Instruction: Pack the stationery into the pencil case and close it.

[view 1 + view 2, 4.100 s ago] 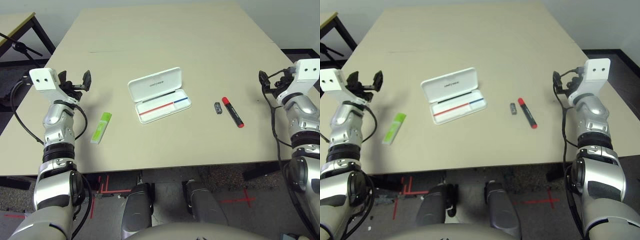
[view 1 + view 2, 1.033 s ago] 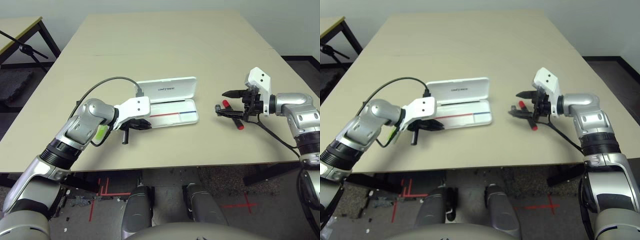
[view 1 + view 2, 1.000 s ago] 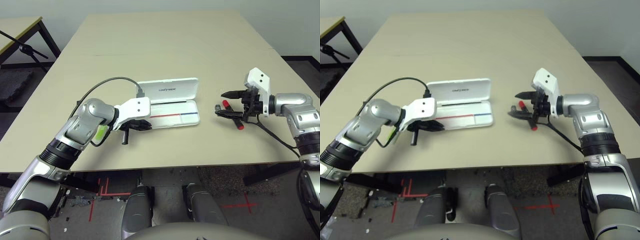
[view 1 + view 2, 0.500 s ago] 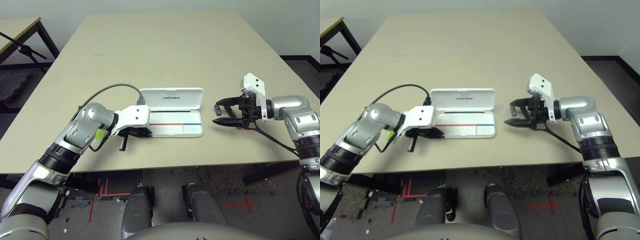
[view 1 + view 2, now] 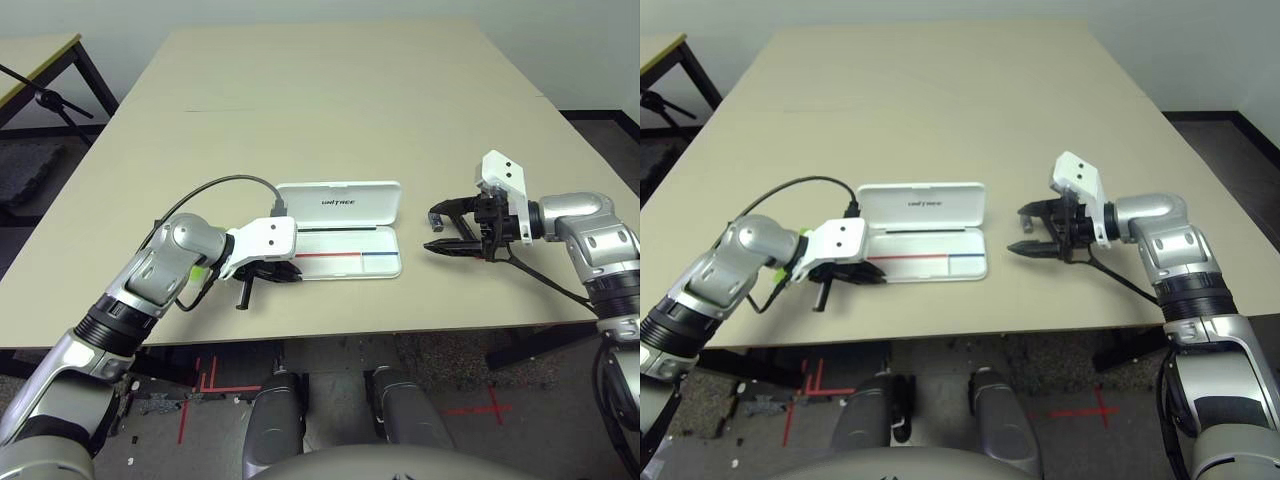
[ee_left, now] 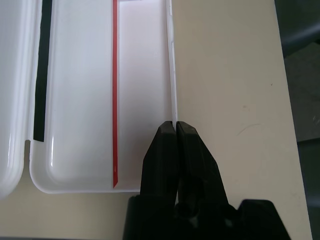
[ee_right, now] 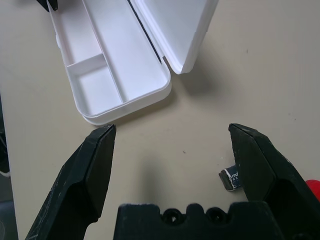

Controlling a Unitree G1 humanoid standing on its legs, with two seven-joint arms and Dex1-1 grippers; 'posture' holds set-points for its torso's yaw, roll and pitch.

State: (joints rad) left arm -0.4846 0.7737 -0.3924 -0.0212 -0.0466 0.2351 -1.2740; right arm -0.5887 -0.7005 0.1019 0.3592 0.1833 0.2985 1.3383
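Two views from the head, left eye and right eye, showed one scene: the white pencil case lay open on the table, its lid raised on the side away from the robot. To the left of the case, the lime-green highlighter lay partly hidden by the left arm, and the left gripper was at the case's near left corner. To its right stood the right gripper, with the dark grey block by one finger and the red marker mostly hidden behind the gripper. Left wrist view: the fingers were closed together, tips at the case's near wall; whether they pinched it could not be told. Right wrist view: the fingers were spread wide, pointing toward the case, and the block was partly covered by one of them.
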